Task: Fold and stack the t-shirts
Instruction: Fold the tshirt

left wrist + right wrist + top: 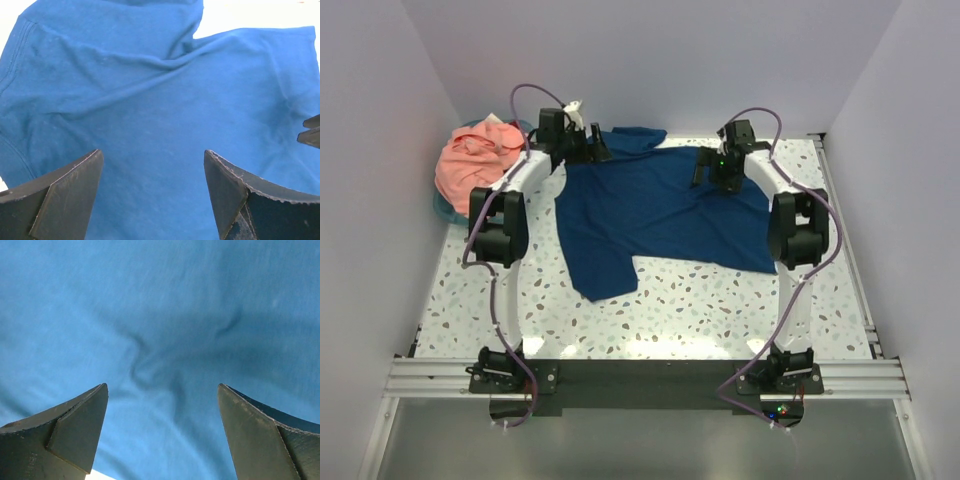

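A navy blue t-shirt (650,205) lies spread and wrinkled over the back half of the speckled table. Its blue cloth (150,90) fills the left wrist view and also fills the right wrist view (165,305). My left gripper (599,152) hovers over the shirt's back left part, open (153,151), with nothing between its fingers (75,192). My right gripper (706,176) stands over the shirt's back right part, also open (162,385) and empty. A salmon-pink t-shirt (475,163) lies bunched up in the basket at the back left.
The round teal basket (444,207) sits in the back left corner against the wall. White walls close in the table (720,310) on three sides. An aluminium rail (640,378) runs along the near edge. The other gripper's fingers (311,131) show at the left wrist view's right edge.
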Robot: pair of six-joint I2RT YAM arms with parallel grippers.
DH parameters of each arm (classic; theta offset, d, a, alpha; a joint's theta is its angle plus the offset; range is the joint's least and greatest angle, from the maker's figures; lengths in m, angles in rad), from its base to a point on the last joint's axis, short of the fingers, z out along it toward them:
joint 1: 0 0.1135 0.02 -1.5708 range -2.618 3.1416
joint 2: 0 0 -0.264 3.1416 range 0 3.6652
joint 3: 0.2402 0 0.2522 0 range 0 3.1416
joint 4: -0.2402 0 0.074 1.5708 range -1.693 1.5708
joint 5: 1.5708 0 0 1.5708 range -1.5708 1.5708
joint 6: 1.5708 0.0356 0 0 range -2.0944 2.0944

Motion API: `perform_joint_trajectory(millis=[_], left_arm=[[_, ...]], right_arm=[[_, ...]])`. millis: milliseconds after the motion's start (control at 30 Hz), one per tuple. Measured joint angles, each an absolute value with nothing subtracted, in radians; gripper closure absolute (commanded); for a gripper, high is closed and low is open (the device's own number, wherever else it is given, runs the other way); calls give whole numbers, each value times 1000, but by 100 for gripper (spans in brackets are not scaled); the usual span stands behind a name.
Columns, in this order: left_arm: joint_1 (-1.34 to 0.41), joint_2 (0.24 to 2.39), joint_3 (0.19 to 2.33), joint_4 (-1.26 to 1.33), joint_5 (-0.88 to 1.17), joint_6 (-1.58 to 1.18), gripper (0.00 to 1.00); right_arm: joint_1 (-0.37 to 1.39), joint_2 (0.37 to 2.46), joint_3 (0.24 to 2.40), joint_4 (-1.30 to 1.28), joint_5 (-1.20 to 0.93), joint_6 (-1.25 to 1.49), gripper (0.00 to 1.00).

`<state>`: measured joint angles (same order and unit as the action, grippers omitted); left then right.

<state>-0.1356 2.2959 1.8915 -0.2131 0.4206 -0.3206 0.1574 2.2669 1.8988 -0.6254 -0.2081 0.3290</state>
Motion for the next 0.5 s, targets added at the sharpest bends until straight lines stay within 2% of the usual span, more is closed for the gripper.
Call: perform_joint_trajectory(millis=[233,500], left_arm=[[-150,2174,1763,-272,389,-303,13],[-150,2167,1631,-363,356,-312,13]], right_arm=[[157,2123,1768,-653,-228,311,6],[159,2108,1671,-686,-228,279,6]])
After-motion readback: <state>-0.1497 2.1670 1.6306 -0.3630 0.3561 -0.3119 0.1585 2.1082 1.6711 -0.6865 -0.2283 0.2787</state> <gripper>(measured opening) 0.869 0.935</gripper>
